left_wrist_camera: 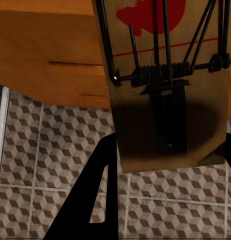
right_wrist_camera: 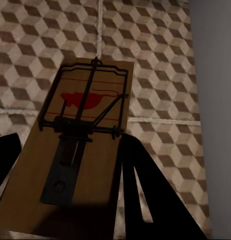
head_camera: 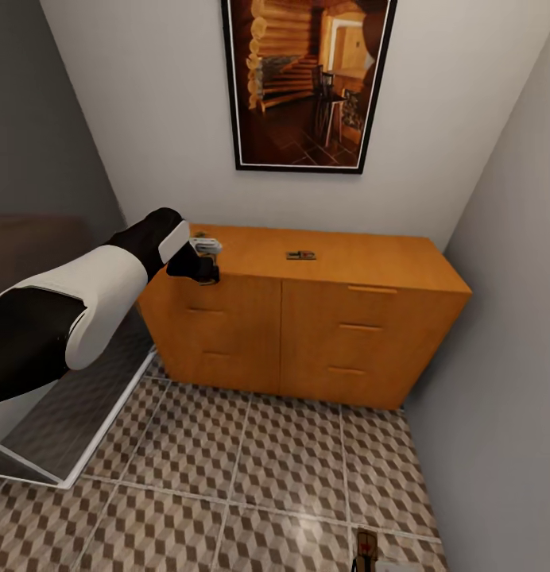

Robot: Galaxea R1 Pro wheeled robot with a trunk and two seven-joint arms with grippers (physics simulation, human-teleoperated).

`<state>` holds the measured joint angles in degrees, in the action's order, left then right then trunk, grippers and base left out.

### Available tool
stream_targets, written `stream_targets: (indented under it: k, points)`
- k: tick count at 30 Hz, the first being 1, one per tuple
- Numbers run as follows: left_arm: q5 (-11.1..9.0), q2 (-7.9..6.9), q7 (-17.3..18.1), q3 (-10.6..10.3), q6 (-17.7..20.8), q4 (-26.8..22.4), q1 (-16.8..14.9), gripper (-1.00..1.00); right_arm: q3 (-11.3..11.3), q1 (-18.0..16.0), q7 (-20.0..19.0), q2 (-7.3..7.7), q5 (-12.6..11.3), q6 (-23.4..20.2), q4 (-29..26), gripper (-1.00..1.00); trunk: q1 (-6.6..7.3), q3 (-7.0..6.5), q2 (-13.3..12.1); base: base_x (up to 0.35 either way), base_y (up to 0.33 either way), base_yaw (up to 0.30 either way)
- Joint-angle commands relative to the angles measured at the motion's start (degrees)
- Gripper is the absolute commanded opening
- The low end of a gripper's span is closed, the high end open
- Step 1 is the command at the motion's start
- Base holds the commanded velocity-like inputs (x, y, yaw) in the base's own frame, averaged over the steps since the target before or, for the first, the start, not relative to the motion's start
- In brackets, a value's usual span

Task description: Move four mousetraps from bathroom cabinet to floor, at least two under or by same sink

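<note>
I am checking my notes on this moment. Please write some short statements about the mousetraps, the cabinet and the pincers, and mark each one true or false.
1. One mousetrap lies on top of the cabinet. True.
2. The left pincer is empty. False: in the left wrist view it holds a mousetrap.
3. The right pincer holds a mousetrap over the bathroom floor. True.
4. A cabinet drawer is pulled open. False: all the drawer fronts sit flush.
5. The floor is plain white tile. False: it has a brown, beige and white cube pattern.
</note>
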<state>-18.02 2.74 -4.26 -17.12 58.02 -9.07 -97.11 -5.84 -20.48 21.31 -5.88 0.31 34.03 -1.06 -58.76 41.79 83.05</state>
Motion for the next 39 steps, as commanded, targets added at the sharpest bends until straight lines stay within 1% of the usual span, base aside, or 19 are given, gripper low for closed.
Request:
stream_targets:
  k: [1,8,13,15,17,18,19,20,21,22,23,24,26,28,29,33,34,38,39]
  points:
    - [-0.53,-0.02,-0.49,-0.28,0.22,-0.06,-0.01,-1.0,-0.48,-0.02,0.22,-0.01,-0.15,0.1,0.04,-1.0,0.03,0.04,0.02,-0.238,0.212,0.0]
    - [-0.53,0.05,-0.49,-0.28,0.12,1.22,-0.01,-1.0,-0.43,-0.04,0.22,-0.01,-0.17,0.11,0.04,-1.0,0.03,0.04,0.02,-0.247,0.203,0.0]
    - [-0.53,0.33,-0.32,-0.34,-0.1,5.29,0.29,-1.0,-0.44,-0.03,0.22,0.0,-0.18,0.07,0.04,-1.0,0.03,0.04,0.02,-0.247,0.183,0.0]
    - [-0.53,0.59,-0.2,-0.34,-0.54,7.17,2.95,-1.0,-0.44,-0.06,0.22,0.01,-0.15,0.01,0.06,-1.0,0.03,0.04,0.02,-0.146,0.075,0.0]
    - [-0.53,1.15,-0.15,-0.36,-3.19,7.63,6.61,-1.0,-0.42,-0.03,0.22,0.05,-0.16,0.0,0.04,-1.0,0.03,0.04,0.02,-0.071,0.031,0.0]
    - [-0.53,1.44,-0.1,-0.36,-6.64,7.89,9.62,-1.0,-0.41,-0.03,0.22,0.06,-0.15,-0.01,0.04,-1.0,0.03,0.04,0.02,-0.028,0.012,0.0]
    - [-0.53,1.5,-0.07,-0.36,-7.88,7.99,10.68,-1.0,-0.41,-0.03,0.22,0.07,-0.15,-0.01,0.03,-1.0,0.03,0.04,0.02,-0.023,0.01,0.0]
    - [-0.53,1.59,-0.03,-0.36,-10.24,8.12,12.92,-1.0,-0.41,-0.05,0.22,0.07,-0.16,-0.01,0.06,-1.0,0.03,0.04,0.02,-0.015,0.006,0.0]
    - [-0.49,1.72,0.0,-0.36,-13.57,8.22,16.46,-1.0,-0.41,-0.04,0.22,0.07,-0.15,-0.01,0.03,-1.0,0.03,0.04,0.02,-0.007,0.003,0.0]
    - [-0.47,1.79,0.01,-0.37,-15.84,8.24,18.98,-1.0,-0.41,-0.06,0.22,0.11,-0.15,-0.01,0.04,-1.0,0.03,0.04,0.02,-0.005,0.002,0.0]
    - [-0.46,1.82,0.02,-0.38,-17.07,8.25,20.28,-1.0,-0.41,-0.05,0.22,0.12,-0.14,-0.01,0.04,-1.0,0.03,0.04,0.02,-0.004,0.002,0.0]
    - [-0.46,1.84,0.06,-0.38,-19.82,8.26,22.85,-1.0,-0.4,-0.03,0.22,0.2,-0.14,-0.01,0.04,-1.0,0.03,0.04,0.02,-0.002,0.001,0.0]
    - [-0.39,1.83,0.1,-0.41,-26.68,8.38,28.06,-1.0,-0.4,-0.04,0.22,0.38,-0.14,-0.01,0.02,-1.0,0.03,0.04,0.02,-0.001,0.001,0.0]
    - [-0.29,1.83,0.11,-0.44,-34.57,9.01,33.31,-1.0,-0.4,-0.03,0.22,0.51,-0.14,-0.01,0.01,-1.0,0.03,0.04,0.02,0.0,0.0,0.0]
    - [-0.26,1.81,0.12,-0.44,-36.6,9.3,34.57,-1.0,-0.4,-0.04,0.22,0.53,-0.14,-0.01,0.01,-1.0,0.03,0.04,0.02,0.0,0.0,0.0]
    - [-0.11,1.7,0.11,-0.52,-52.09,12.33,44.24,-1.0,-0.42,-0.03,0.15,0.63,-0.03,0.11,0.01,-1.0,0.03,0.04,0.02,0.0,0.0,0.0]
    - [-0.07,1.67,0.09,-0.53,-53.75,12.54,45.53,-1.0,-0.44,-0.03,0.16,0.62,0.0,0.14,-0.01,-1.0,0.03,0.04,0.02,0.0,0.0,0.0]
    - [0.06,1.24,0.01,-0.61,-65.94,13.23,55.16,-1.0,-0.51,-0.03,0.21,0.61,0.14,0.3,-0.11,-1.0,0.03,0.04,0.02,0.0,0.0,0.0]
    - [0.07,1.1,0.0,-0.62,-67.46,13.28,56.18,-1.0,-0.51,-0.05,0.21,0.61,0.15,0.31,-0.14,-1.0,0.03,0.04,0.02,0.0,0.0,0.0]
